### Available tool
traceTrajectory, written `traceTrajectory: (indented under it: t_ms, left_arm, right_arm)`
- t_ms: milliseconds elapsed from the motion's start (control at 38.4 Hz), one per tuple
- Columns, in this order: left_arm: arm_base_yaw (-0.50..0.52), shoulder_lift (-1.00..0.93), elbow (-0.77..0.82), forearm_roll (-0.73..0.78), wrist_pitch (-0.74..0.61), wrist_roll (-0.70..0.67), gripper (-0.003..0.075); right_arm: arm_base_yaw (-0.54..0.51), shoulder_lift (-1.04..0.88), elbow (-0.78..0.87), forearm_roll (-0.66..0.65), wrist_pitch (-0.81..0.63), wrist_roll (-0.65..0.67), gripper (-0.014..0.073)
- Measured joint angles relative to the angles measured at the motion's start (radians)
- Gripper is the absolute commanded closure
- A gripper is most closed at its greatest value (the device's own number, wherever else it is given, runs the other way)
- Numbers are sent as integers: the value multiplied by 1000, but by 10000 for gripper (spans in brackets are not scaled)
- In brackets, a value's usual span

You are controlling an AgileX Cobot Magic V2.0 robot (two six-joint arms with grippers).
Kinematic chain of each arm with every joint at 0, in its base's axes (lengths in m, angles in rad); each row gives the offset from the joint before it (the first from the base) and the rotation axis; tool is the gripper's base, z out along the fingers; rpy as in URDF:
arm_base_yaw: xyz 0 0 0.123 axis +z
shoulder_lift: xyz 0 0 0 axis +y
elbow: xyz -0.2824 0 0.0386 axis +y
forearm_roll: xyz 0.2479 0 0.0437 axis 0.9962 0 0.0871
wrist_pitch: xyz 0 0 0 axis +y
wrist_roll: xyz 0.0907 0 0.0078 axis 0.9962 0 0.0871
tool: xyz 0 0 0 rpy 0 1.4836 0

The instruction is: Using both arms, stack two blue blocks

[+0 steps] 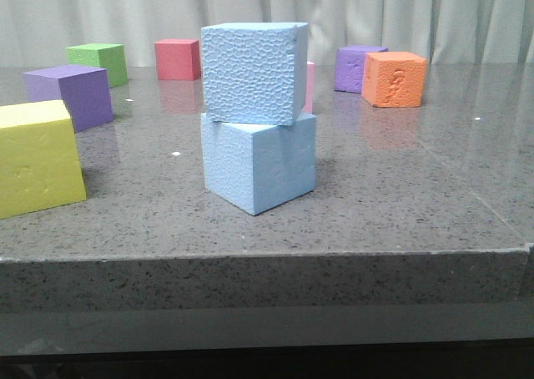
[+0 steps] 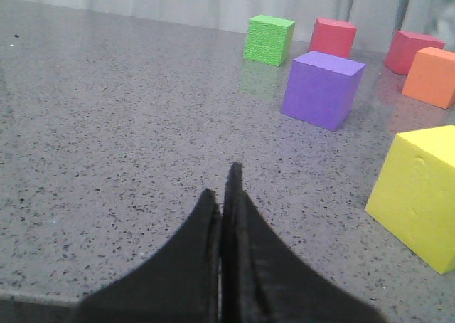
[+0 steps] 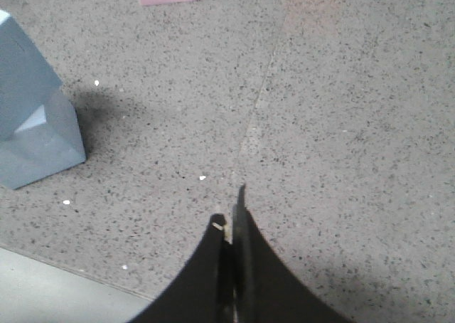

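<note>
The pebbled blue block (image 1: pixel 253 72) sits on top of the smooth blue block (image 1: pixel 259 164) near the table's front edge, turned a little against it. The stack also shows at the edge of the right wrist view (image 3: pixel 32 127). Neither gripper shows in the front view. My left gripper (image 2: pixel 222 188) is shut and empty over bare table, away from the stack. My right gripper (image 3: pixel 230 208) is shut and empty, well above the table to the right of the stack.
A yellow cube (image 1: pixel 35 158) stands at the front left, a purple cube (image 1: pixel 71 95) and a green cube (image 1: pixel 100 62) behind it. A red cube (image 1: pixel 178 58), a pink cube behind the stack, a second purple cube (image 1: pixel 355 66) and an orange cube (image 1: pixel 394 78) stand further back.
</note>
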Motion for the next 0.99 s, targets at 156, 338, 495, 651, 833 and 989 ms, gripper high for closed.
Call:
traceTrajectory:
  t_ms: [156,338,495,651,833,989]
  left_arm:
    - [0,0,0,0,0,0,741]
    - [0,0,0,0,2,0,741]
    - [0,0,0,0,2,0,741]
    - [0,0,0,0,4,0,741]
    - [0,0,0,0,4,0,741]
    - [0,0,0,0,4,0,741]
  right_arm:
    - [-2,-62,102,-66,-153,0,661]
    - [-33,-249,321,-119,-402,0,661]
    - [-117,-427,484,-126,-468,0,661]
    - [-172,-593,601,-126,-467,0,661]
    - [-175,-741,669,-126,-409,0,661]
    - [-175,-777,671,-126,-371,0,661]
